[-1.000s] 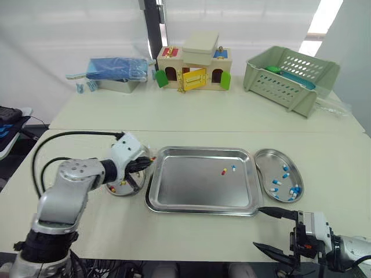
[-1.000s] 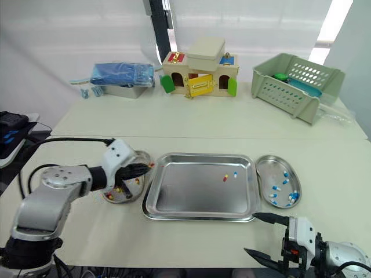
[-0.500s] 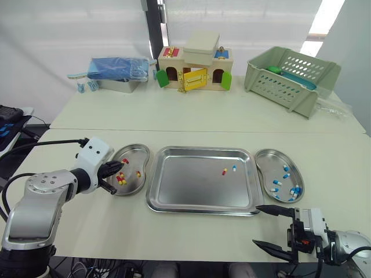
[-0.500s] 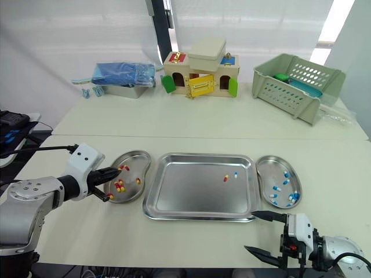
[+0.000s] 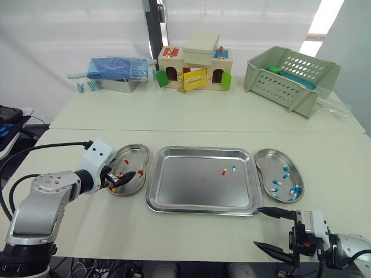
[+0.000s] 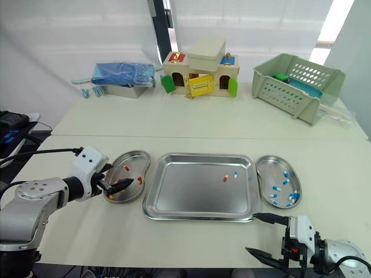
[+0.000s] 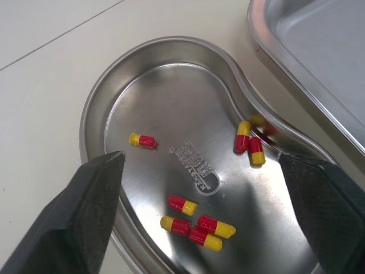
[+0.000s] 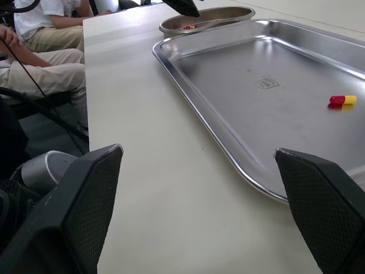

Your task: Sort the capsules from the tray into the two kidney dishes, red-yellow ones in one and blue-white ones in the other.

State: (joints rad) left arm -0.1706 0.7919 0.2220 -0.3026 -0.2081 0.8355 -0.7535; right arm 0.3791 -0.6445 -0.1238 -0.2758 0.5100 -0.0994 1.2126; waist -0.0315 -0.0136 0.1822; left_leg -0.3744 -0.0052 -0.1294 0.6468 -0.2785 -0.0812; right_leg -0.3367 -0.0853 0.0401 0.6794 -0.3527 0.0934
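Beneath the left hand (image 7: 199, 162), spread wide and empty: kidney dish (image 7: 90, 117) of red-yellow capsules (image 7: 182, 204); right hand (image 5: 258, 227) likewise wide open, empty, beside tray (image 5: 203, 210).

The tray (image 5: 191, 191) and kidney dish (image 7: 171, 108) are smooth, shiny metal on a matt table (image 5: 185, 116). The capsules (image 7: 182, 204) look glossy; my finger pads (image 7: 94, 211) are matt and finely textured.

Two kidney dishes (image 5: 139, 148) (image 5: 266, 162), one tray (image 5: 185, 185) with one red-yellow capsule (image 5: 224, 171), one blue-white capsule (image 5: 233, 168).
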